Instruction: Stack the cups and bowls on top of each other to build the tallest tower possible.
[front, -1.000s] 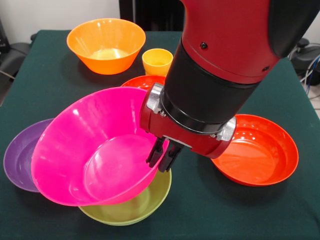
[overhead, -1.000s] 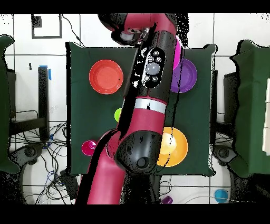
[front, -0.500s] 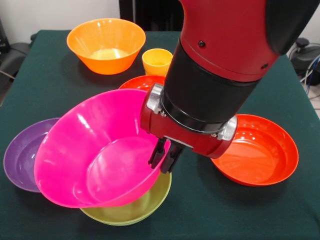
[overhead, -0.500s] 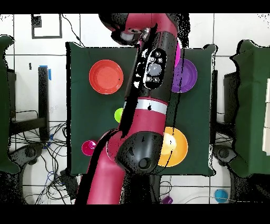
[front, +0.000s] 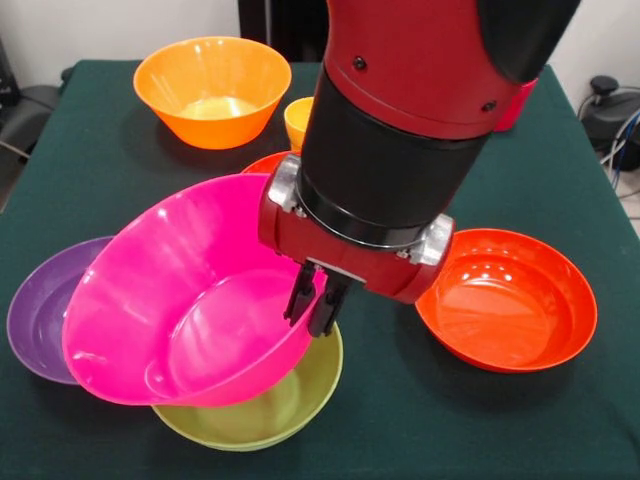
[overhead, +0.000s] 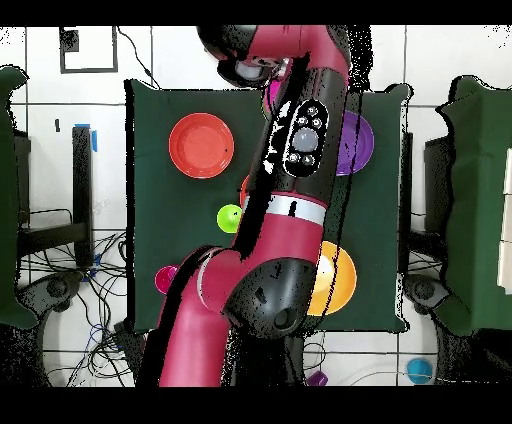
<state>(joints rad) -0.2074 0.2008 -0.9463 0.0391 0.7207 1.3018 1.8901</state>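
Magenta bowl (front: 180, 295) is held tilted in the air above the lime-green bowl (front: 270, 410) at the near edge of the green-clothed table (front: 90, 150), its raised rim leaning over the purple bowl (front: 35, 315) beside it. Tool (front: 313, 308) is closed narrow on the magenta bowl's right rim, one finger inside the wall, one outside. Red and black arm (front: 400, 130) comes down from above and hides much of the middle of the table.

Front view: deep orange bowl (front: 212, 88) at the far left, upright, apart from the rest. Yellow-orange cup (front: 298, 115) just right of it, partly behind the arm. A red-orange bowl (front: 268, 163) shows only as a sliver between that cup and the magenta rim. Second red-orange bowl (front: 515, 300) lies flat on the right, well clear of the green bowl. A red thing (front: 515, 105) peeks out behind the arm at the right; cannot tell what it is.

Overhead view: a lime-green cup (overhead: 229, 217) stands alone near the table's middle, beside the arm.
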